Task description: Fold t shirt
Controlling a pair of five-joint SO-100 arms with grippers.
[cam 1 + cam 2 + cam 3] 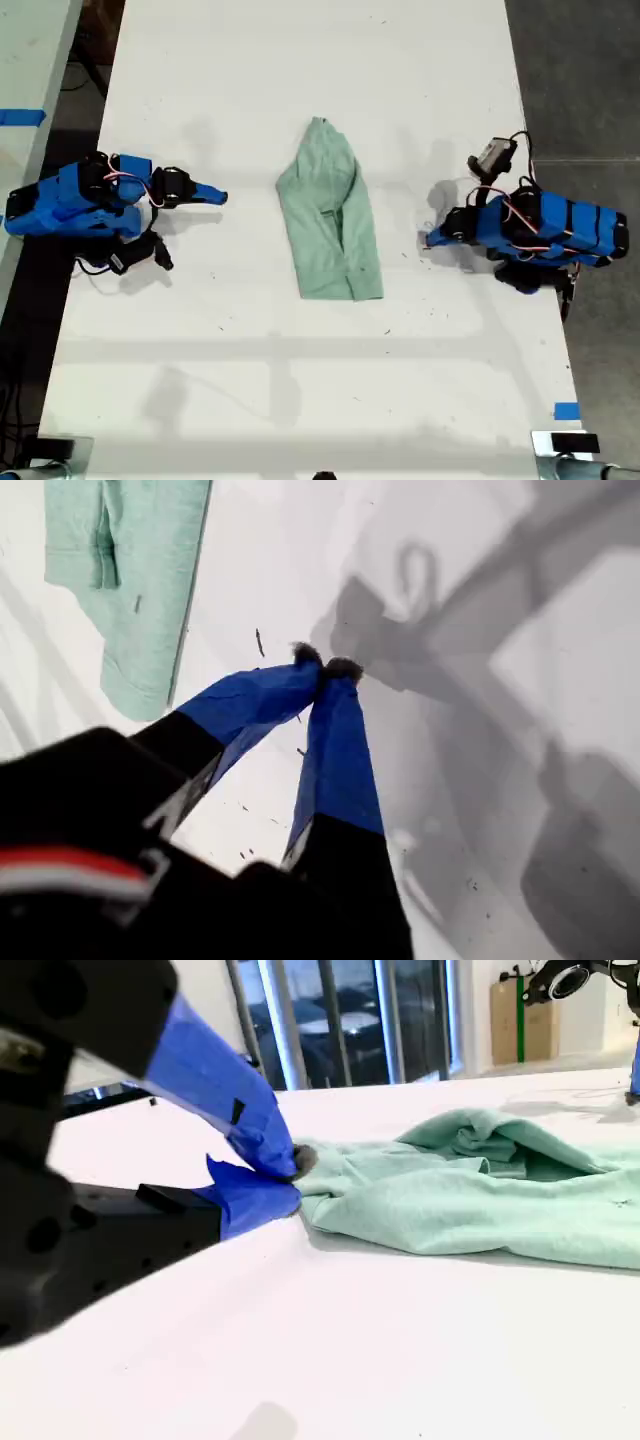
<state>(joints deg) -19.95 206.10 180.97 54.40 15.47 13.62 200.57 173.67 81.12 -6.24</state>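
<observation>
T shirt: the t shirt (330, 215) lies folded into a long narrow strip on the white desk (300, 390), between the two arms and apart from both.
My first gripper: my first gripper (325, 667) rests low over bare desk, with its jaws together and the tips meeting, holding nothing. The t shirt (125, 575) is off to one side, well clear of the tips.
My second gripper: my second gripper (292, 1182) has its jaws together and looks empty. The shirt's edge (330, 1195) seems to begin just beyond the tips, though the low angle may flatten this gap.
Blue tape: a small piece of blue tape (566, 410) sticks near the desk edge.
</observation>
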